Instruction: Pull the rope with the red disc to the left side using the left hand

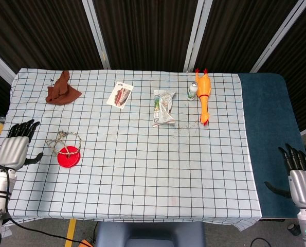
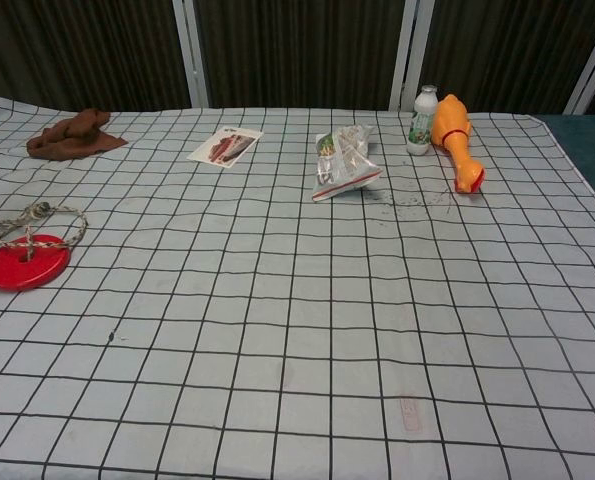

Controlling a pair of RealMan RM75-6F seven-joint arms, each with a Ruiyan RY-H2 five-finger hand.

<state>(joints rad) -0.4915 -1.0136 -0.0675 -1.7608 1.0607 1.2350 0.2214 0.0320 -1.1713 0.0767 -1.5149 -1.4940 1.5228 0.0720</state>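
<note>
One red disc (image 1: 69,156) lies flat on the checked tablecloth (image 1: 142,170) near the table's left edge, about midway between the far and near edges. One rope (image 1: 63,140) is tied through its centre and lies slack in a loose loop on the cloth, touching the disc and piled on its far-left side; the chest view shows the same loop (image 2: 32,228) behind the disc (image 2: 25,267).

One left hand (image 1: 15,148) sits at the left edge just beside the rope, palm down, fingers spread and pointing toward the far edge, thumb stuck out toward the disc; it holds nothing and does not touch the rope.

One right hand (image 1: 300,180) rests well apart over the blue surface (image 1: 268,134) beyond the cloth's right edge, fingers apart, holding nothing.

Along the far edge lie one brown cloth (image 1: 61,89) near the left corner, one card (image 1: 120,94), one crumpled packet (image 1: 163,107), one small bottle (image 1: 193,91) and one rubber chicken (image 1: 203,95) just beside it.
</note>
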